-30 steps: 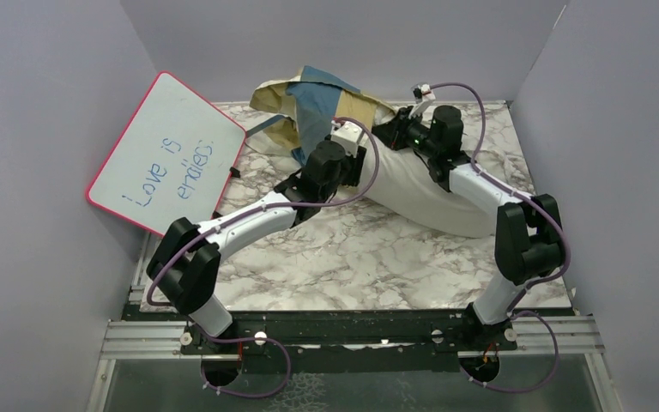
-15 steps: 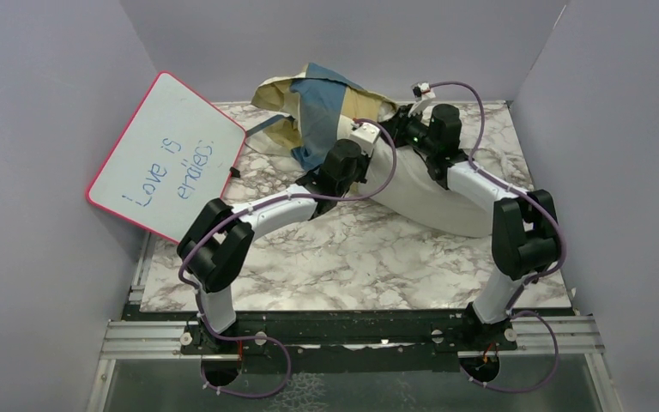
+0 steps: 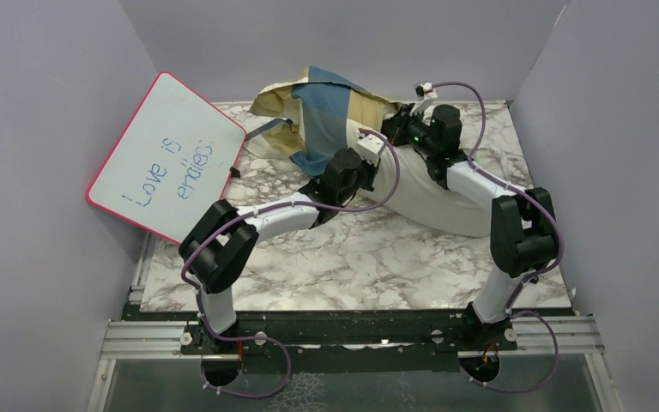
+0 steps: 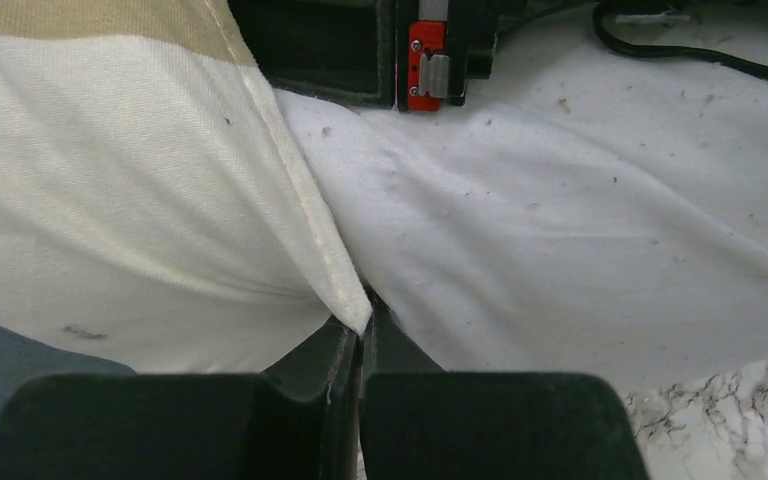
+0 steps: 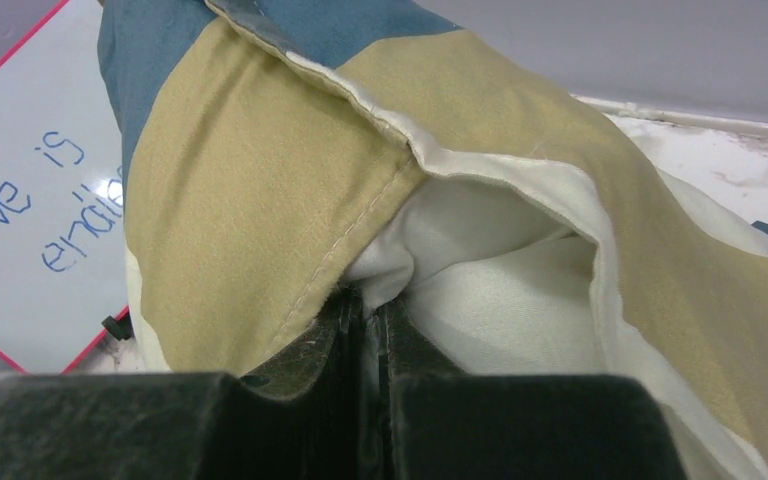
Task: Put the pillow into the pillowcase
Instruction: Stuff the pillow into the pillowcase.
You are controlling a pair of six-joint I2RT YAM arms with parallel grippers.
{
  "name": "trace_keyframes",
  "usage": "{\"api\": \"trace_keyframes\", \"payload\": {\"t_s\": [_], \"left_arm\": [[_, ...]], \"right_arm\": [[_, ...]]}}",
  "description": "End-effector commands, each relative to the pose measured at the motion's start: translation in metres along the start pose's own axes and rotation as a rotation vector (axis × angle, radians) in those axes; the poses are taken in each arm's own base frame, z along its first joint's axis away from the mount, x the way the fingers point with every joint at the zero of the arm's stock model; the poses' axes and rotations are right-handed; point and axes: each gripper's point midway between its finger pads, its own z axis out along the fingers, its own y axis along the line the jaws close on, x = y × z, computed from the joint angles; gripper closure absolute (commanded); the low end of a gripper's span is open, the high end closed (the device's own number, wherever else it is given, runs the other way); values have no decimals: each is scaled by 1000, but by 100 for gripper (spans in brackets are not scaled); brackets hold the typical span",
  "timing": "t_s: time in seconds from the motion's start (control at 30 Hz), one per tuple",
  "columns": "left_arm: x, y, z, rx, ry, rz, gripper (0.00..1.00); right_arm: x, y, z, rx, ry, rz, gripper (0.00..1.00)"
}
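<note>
The white pillow (image 3: pixel 433 196) lies at the back right of the table, its far end under the blue, tan and cream checked pillowcase (image 3: pixel 330 116). In the left wrist view my left gripper (image 4: pixel 364 322) is shut on the pillowcase's cream hem (image 4: pixel 305 190), right against the pillow (image 4: pixel 580 230). From above, that gripper (image 3: pixel 377 148) sits at the edge of the case on the pillow. My right gripper (image 5: pixel 372 300) is shut on a pale fold at the tan hem of the pillowcase (image 5: pixel 290 180), holding its mouth up. Seen from the top, it (image 3: pixel 396 120) is at the pillow's far end.
A pink-rimmed whiteboard (image 3: pixel 167 154) with blue writing leans against the left wall; it also shows in the right wrist view (image 5: pixel 30 200). Grey walls close in the marble table (image 3: pixel 352 257) at the back and both sides.
My left arm has swung right toward the pillow and its gripper has shut on the pillowcase hem. The checked fabric now lies further over the pillow. The right arm has barely moved.
</note>
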Motion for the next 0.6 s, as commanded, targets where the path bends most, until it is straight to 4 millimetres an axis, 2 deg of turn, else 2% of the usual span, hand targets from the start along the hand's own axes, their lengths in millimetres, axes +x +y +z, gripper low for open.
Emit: {"api": "trace_keyframes", "payload": {"t_s": [0.0,0.07,0.17,0.27,0.37,0.47,0.57], "left_arm": [[16,-59,2,230,5,-36,100],[16,-58,2,235,8,-49,100],[-4,-54,-7,219,-31,-50,100],[-51,-50,-28,201,-107,-62,100],[-95,-51,-53,215,-167,-61,100],[-131,-47,-73,201,-193,-57,100],[-156,-46,-86,202,-210,-55,100]], "right_arm": [[89,-18,-1,63,208,120,91],[88,-16,-3,59,212,116,92],[81,-3,-10,23,235,109,96],[61,30,-27,-79,266,111,100],[37,64,-52,-137,286,115,100],[8,101,-80,-203,277,164,97],[-19,135,-102,-277,269,232,97]]}}
